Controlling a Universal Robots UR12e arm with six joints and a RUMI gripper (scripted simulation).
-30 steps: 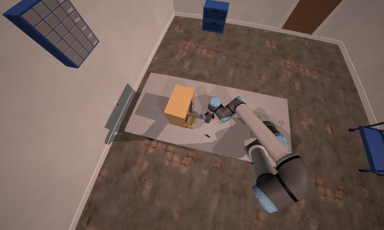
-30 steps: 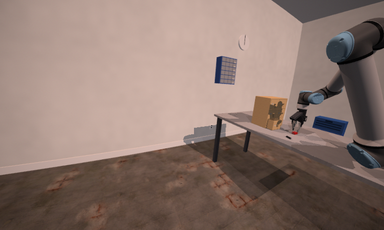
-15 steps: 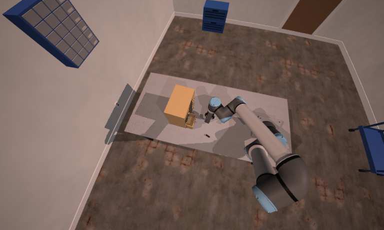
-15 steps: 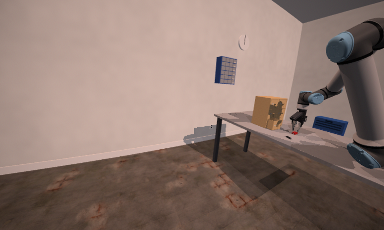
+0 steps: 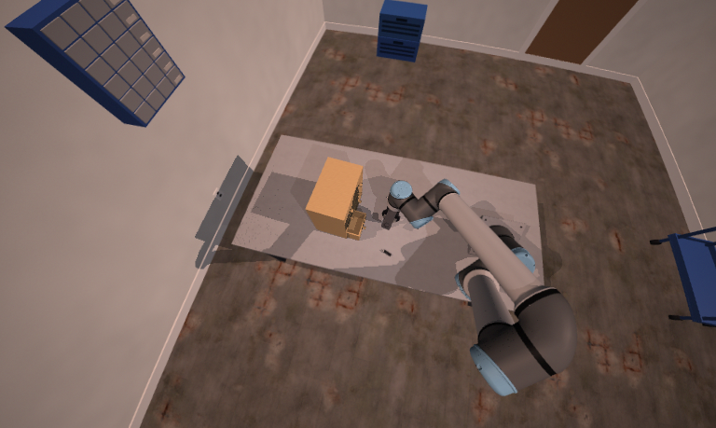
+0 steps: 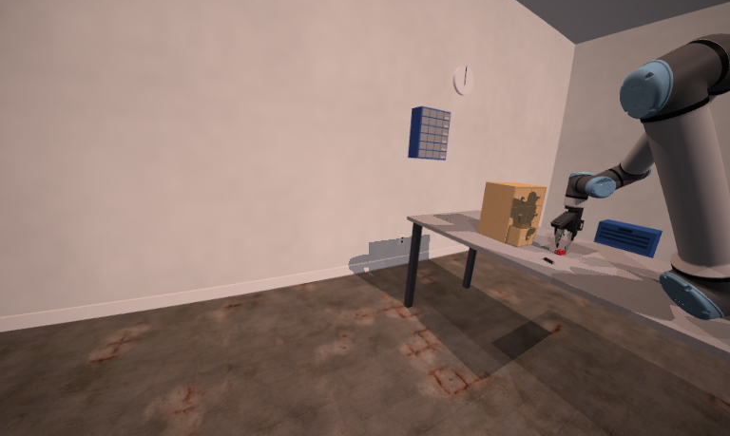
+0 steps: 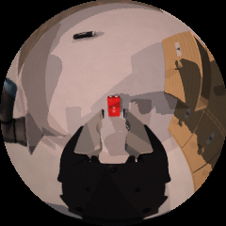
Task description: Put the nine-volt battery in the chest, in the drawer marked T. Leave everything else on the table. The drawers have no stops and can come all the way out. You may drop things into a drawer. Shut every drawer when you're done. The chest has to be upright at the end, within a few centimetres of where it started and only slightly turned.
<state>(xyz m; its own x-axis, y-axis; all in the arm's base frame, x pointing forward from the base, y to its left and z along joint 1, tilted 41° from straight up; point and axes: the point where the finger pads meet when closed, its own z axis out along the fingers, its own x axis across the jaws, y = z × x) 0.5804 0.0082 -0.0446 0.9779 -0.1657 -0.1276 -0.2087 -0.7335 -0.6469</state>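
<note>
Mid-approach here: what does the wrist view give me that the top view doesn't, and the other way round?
Only the wrist view shows the red nine-volt battery lying on the table just ahead of the partly open, empty end effector, its fingertips either side of the battery's near end; contact cannot be judged.

Only the top view shows the whole chest upright, one low drawer pulled out, and the arm reaching across the table. The battery is hidden under the wrist there.

Both show the chest's drawer front and a small dark object lying apart on the table.
</note>
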